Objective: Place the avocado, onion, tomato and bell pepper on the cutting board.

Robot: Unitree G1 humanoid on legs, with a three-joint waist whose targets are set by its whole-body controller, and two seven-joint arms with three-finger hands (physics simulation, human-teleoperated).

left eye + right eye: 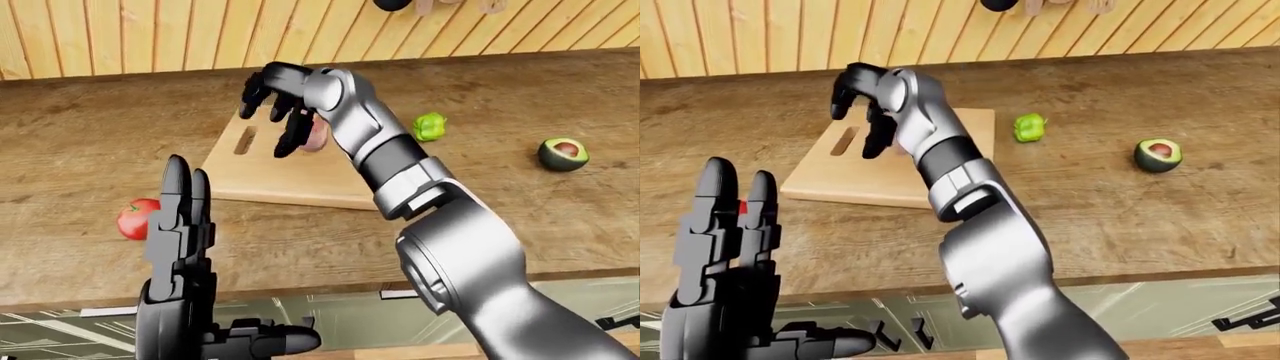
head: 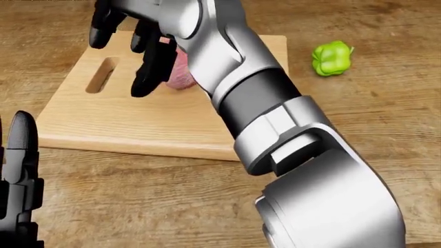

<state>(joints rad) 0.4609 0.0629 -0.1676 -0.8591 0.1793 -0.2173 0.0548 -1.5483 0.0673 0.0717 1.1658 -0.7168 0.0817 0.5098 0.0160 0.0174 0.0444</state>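
Note:
A wooden cutting board (image 1: 262,178) lies on the counter. A pinkish onion (image 2: 180,72) rests on it, partly hidden behind my right hand (image 1: 272,112), which hovers open just above it with fingers spread and pointing down. A red tomato (image 1: 133,219) lies on the counter left of the board, partly hidden behind my left hand (image 1: 185,196), which is raised, open and empty with fingers pointing up. A green bell pepper (image 1: 429,126) sits just right of the board. A halved avocado (image 1: 563,154) lies further right.
A wooden plank wall (image 1: 150,34) runs along the top edge of the counter, with dark utensils (image 1: 392,4) hanging on it. The counter's near edge (image 1: 300,289) runs across the bottom of the eye views.

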